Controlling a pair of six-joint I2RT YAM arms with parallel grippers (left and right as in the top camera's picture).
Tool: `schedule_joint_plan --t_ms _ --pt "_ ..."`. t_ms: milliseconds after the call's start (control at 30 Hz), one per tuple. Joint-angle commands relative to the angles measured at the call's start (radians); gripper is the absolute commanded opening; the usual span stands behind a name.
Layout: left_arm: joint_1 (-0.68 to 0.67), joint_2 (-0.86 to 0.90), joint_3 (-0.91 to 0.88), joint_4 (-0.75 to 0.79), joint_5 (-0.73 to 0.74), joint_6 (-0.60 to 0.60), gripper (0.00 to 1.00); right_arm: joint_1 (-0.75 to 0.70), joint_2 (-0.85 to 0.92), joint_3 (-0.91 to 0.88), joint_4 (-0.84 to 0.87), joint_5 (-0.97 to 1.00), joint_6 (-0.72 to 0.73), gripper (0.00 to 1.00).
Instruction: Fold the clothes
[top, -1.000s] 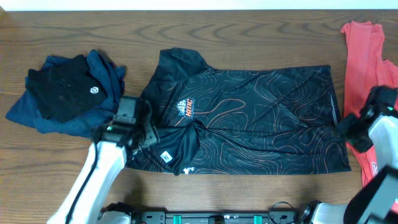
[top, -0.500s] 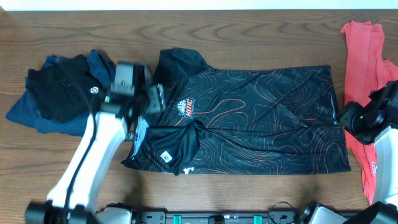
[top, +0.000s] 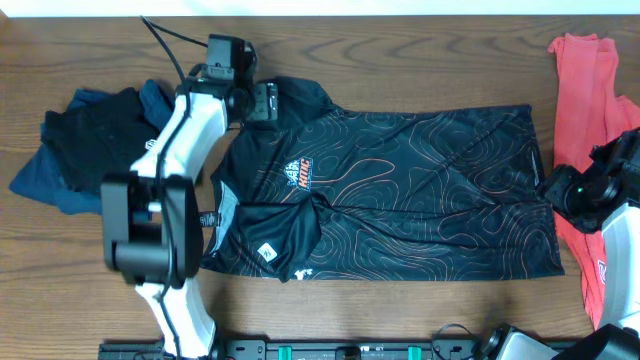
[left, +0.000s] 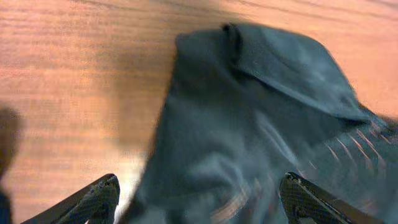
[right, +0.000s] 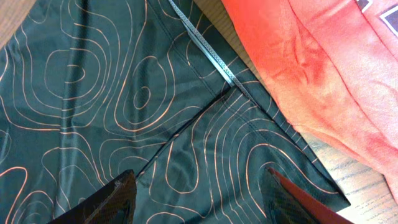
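The black jersey (top: 420, 190) with orange contour lines lies spread across the table, its near-left sleeve folded in over the chest. My left gripper (top: 268, 102) is open above the jersey's far-left sleeve (left: 261, 118), which shows blurred in the left wrist view. My right gripper (top: 556, 190) is open over the jersey's right hem (right: 205, 124), beside a red shirt (top: 590, 110). The red shirt also shows in the right wrist view (right: 311, 68).
A pile of dark blue and black clothes (top: 100, 150) lies at the left. The red shirt runs along the right edge of the wooden table (top: 400, 60). A black cable trails from the left arm toward the back.
My left arm has swung from the jersey's near-left sleeve up to its far-left sleeve. The near sleeve now lies folded inward. My right gripper has shifted slightly at the hem.
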Motion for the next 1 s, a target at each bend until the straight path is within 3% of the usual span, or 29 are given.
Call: schedule_joint_plan --t_ms 0,367,800,967 --pt "0.041 0.063 0.057 0.036 0.079 0.023 0.85 -0.004 -0.011 0.01 -0.005 -0.011 -0.021 0.63" --pt "0.058 0.187 0.059 0.244 0.161 0.041 0.84 -0.004 -0.011 0.01 -0.024 -0.011 -0.02 0.63" --pt "0.038 0.255 0.059 0.295 0.203 0.042 0.84 -0.004 -0.011 0.01 -0.029 -0.011 -0.02 0.63" --pt "0.018 0.255 0.059 0.299 0.202 0.042 0.72 -0.004 -0.011 0.01 -0.029 -0.011 -0.02 0.63"
